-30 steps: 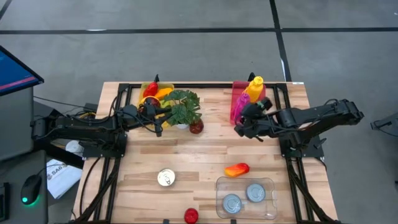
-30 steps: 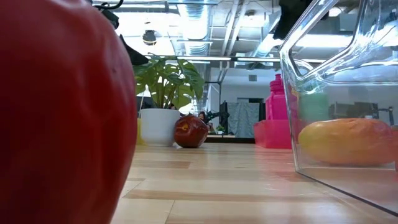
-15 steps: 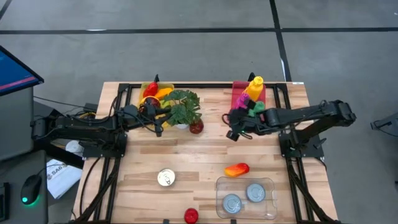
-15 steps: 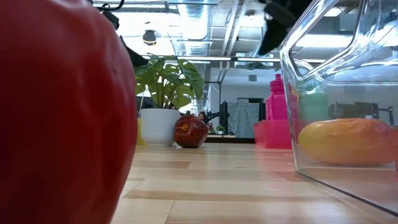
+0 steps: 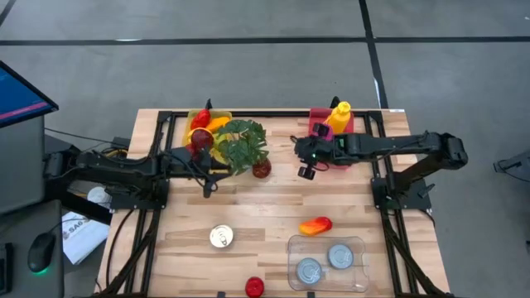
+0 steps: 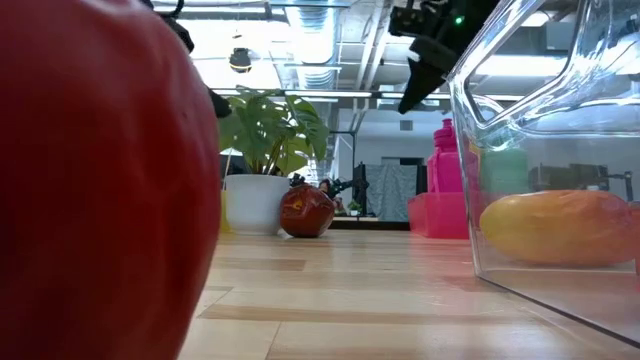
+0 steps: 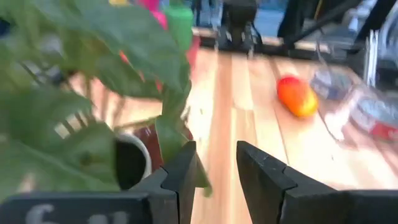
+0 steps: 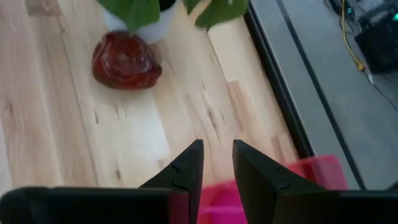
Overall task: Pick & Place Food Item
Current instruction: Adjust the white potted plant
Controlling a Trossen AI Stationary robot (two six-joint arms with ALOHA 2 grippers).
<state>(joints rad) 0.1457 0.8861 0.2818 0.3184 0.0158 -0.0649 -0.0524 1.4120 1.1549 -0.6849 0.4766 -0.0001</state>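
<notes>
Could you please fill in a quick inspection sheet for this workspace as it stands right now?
Surface: wooden table, dry and level.
Job's things: orange-red fruit lies beside the clear tub; dark red fruit sits by the potted plant.
Clutter: two tins inside the tub, another tin, red ball, pink basket with yellow bottle, yellow tray of fruit.
Grippers: left gripper near the plant, narrow gap, empty; right gripper above the table beside the pink basket, narrow gap, empty.
Cables: bundle on the left arm.
Surroundings: grey floor, screen.
</notes>
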